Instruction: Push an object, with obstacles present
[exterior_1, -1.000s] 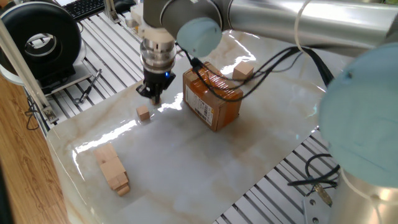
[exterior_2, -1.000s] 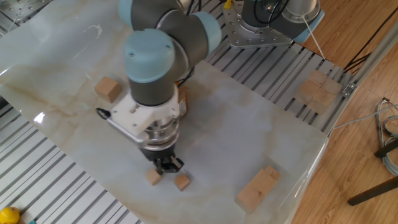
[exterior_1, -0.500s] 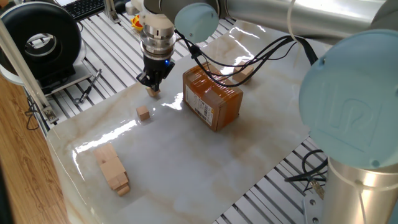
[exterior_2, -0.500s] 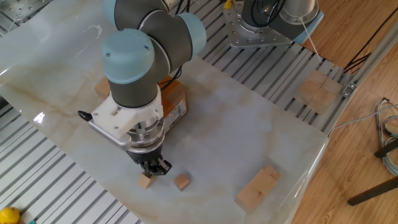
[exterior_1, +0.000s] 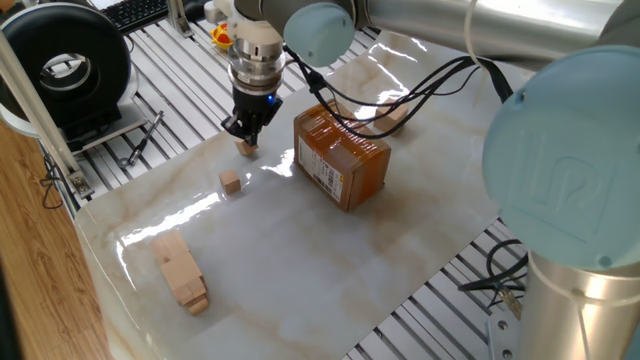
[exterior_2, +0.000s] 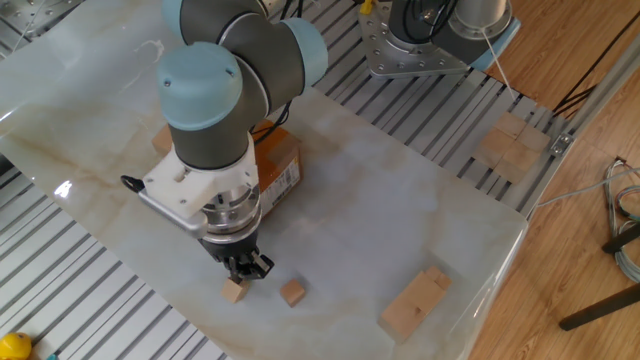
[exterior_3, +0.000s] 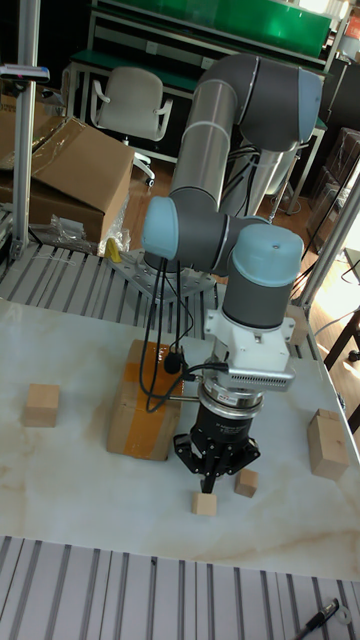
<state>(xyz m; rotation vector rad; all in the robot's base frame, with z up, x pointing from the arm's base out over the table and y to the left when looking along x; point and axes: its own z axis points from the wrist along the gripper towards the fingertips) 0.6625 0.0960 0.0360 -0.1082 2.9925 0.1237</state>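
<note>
Since a second ago the gripper (exterior_2: 243, 272) has pushed a small cube (exterior_2: 235, 290) toward the table's (exterior_2: 420, 190) near edge in the other fixed view, away from the second small cube (exterior_2: 292, 292). Its jaws look nearly closed, tips touching the cube's top edge; they do not grip it. The cardboard box (exterior_1: 341, 158) stands behind the arm.

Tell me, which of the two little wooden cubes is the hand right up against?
The small cube directly under the hand, near the table's edge. The other small cube sits apart on open table, untouched.
</note>
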